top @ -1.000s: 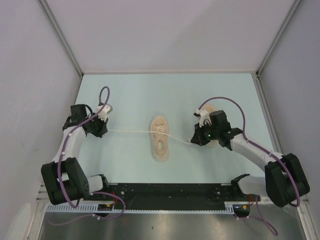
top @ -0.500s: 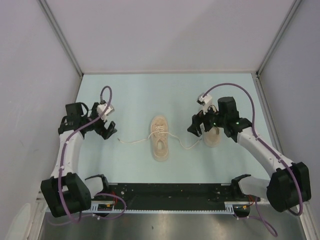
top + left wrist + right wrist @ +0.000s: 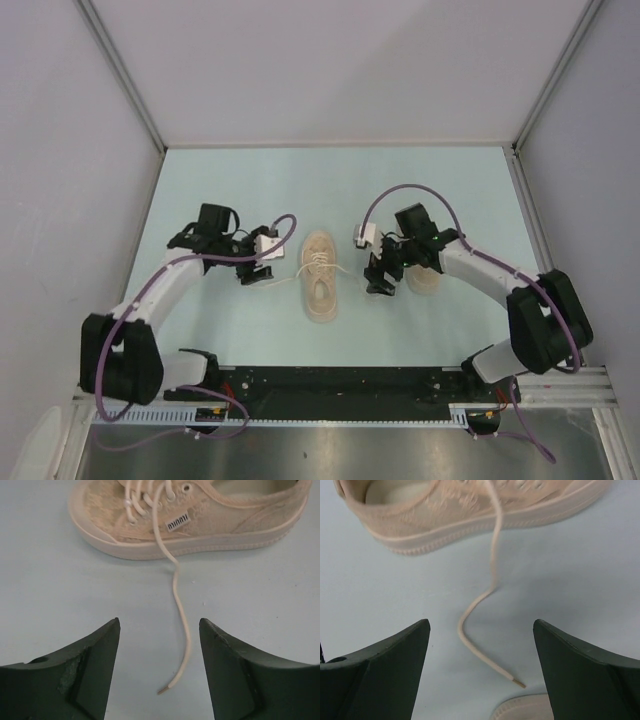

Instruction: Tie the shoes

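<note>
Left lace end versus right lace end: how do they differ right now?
The left lace end runs almost straight out from the centre shoe, with a slight wave; the right lace end bends into a hook. The left lace end's tip lies on bare table; the right lace end's tip stops near the sole of the second shoe. Both lie loose between open fingers, of the left gripper and right gripper, ungripped.
</note>
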`<act>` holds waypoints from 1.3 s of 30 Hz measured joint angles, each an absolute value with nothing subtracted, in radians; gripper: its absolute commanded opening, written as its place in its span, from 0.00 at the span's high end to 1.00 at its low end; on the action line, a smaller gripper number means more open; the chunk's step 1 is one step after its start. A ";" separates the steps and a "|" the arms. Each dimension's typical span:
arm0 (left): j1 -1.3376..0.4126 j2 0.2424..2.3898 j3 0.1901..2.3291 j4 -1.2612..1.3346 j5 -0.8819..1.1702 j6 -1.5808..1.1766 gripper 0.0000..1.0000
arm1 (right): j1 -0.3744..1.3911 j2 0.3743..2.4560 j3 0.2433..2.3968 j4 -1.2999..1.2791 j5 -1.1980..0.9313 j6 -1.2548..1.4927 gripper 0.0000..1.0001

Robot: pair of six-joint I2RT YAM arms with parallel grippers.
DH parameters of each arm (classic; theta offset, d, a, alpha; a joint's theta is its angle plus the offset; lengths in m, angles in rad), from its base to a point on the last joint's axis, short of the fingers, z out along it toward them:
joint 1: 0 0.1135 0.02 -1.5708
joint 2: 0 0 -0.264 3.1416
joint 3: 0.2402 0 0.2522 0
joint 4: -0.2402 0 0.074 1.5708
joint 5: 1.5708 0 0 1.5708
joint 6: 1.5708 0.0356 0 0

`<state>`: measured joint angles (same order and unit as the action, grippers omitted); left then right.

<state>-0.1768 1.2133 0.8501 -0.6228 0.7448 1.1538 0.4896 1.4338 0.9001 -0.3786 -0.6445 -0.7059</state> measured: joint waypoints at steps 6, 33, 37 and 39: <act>-0.225 1.416 0.844 -0.628 0.666 1.214 0.50 | 0.554 1.553 0.900 -0.452 -0.575 -0.793 0.20; -0.242 1.546 0.821 -0.669 0.498 1.277 1.00 | 0.561 1.639 0.929 -0.516 -0.426 -0.925 1.00; -0.193 1.510 0.821 -0.684 0.499 1.229 1.00 | 0.543 1.547 0.916 -0.537 -0.389 -0.888 1.00; -0.146 1.464 0.822 -0.683 0.500 1.201 1.00 | 0.518 1.480 0.916 -0.549 -0.376 -0.868 1.00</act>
<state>-0.1459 1.4639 0.8215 -0.6827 0.4995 1.2015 0.5179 1.4796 0.9161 -0.5491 -0.3763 -0.8680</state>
